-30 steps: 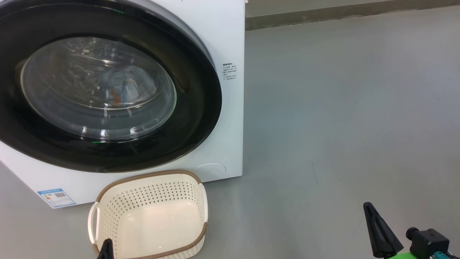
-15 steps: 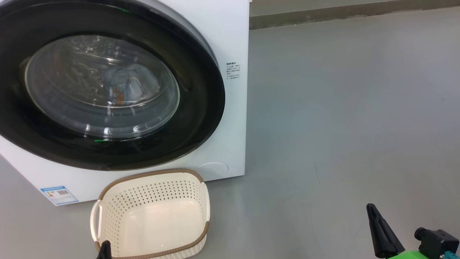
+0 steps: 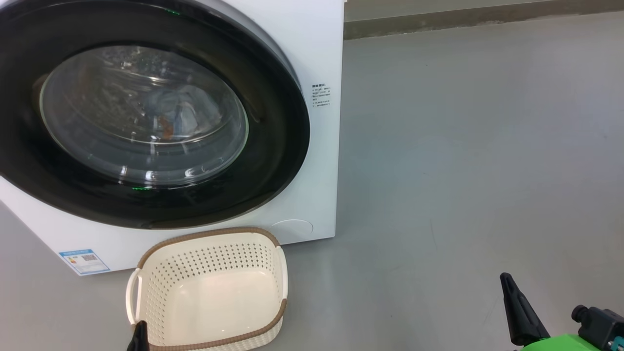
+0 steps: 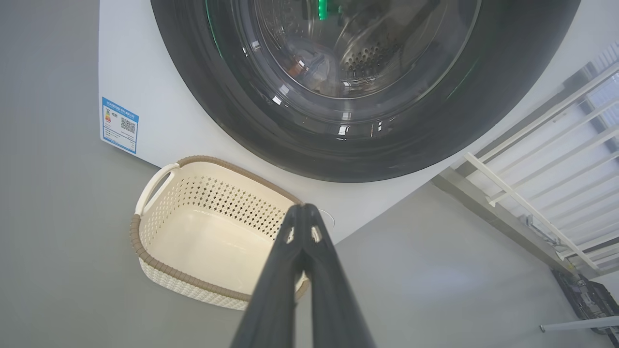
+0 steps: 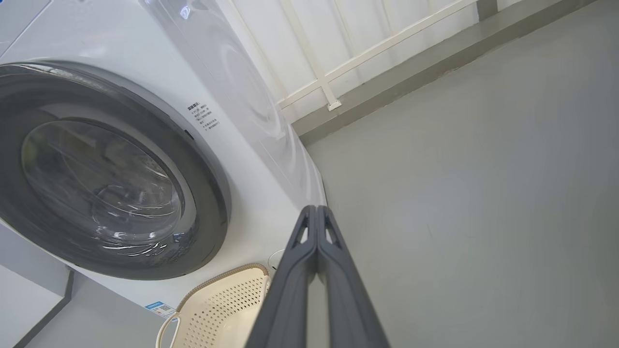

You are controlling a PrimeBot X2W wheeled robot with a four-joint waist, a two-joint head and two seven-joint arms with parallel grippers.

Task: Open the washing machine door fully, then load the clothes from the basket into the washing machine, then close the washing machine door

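Note:
The washing machine [image 3: 317, 44] stands at the left, and the washing machine door [image 3: 278, 146] lies shut against its front. Through the glass, light blue clothes [image 3: 178, 114] with an orange-brown patch lie in the drum. The cream basket [image 3: 209, 234] sits on the floor just below the door with nothing in it. My left gripper [image 3: 140, 336] is shut near the basket's near left corner. In the left wrist view, the left gripper [image 4: 303, 210] hangs above the basket [image 4: 159, 263], holding nothing. My right gripper [image 3: 506, 280] is shut over bare floor far to the right. In the right wrist view, the right gripper [image 5: 315, 212] holds nothing.
Grey floor [image 3: 463, 170] stretches wide to the right of the machine. A low grey curb [image 3: 463, 19] runs along the back, with a white railing [image 5: 338, 63] above it. A blue label [image 3: 84, 261] marks the machine's lower left corner.
The head camera has shifted a little, so the machine and basket sit slightly further right in the picture. Door, basket and both shut grippers are otherwise as before.

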